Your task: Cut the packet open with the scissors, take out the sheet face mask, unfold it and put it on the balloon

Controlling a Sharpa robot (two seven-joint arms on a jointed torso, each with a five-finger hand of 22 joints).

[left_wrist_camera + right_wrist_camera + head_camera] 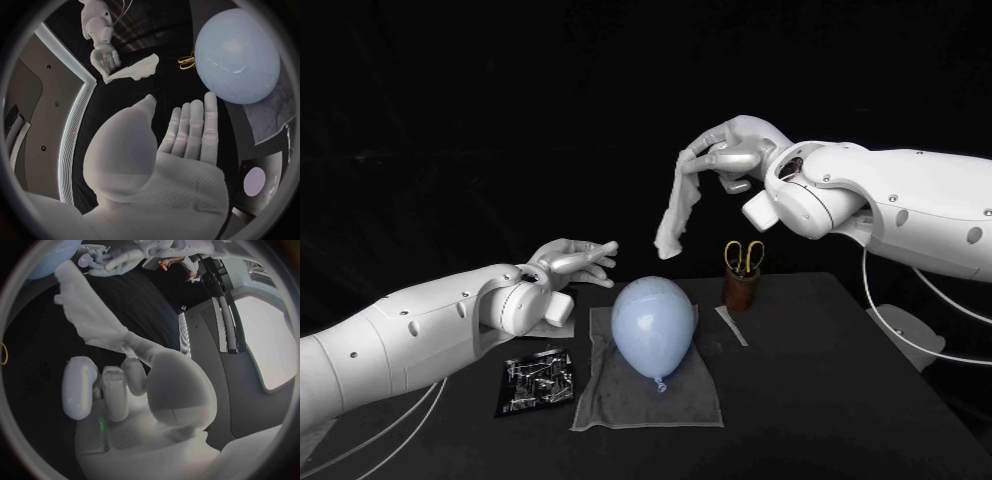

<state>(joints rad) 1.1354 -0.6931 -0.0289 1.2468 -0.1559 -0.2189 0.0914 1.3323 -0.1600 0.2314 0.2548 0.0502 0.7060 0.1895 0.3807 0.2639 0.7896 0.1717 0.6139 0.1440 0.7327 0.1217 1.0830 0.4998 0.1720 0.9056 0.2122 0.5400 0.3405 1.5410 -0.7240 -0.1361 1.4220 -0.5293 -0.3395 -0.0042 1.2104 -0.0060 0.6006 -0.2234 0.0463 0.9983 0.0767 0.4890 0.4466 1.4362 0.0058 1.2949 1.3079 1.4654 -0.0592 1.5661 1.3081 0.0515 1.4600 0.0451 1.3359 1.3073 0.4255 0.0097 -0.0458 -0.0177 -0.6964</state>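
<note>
Limp sheet mask (681,205) in right hand (731,149)

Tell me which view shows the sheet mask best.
The head view: the whole sheet mask hangs from the right hand. The right wrist view shows it close but foreshortened, stretching away from the hand; the left wrist view shows it small and far off.

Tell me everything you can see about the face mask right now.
The mask is a white, thin, limp sheet, soft like wet fabric. It is folded or bunched into a narrow, wrinkled strip, not spread out. It hangs straight down in the air from the right hand, which holds its top end between the fingers. Its lower end dangles free above the far end of the balloon, apart from it, and left of the scissors. Only the hand touches it.
</note>
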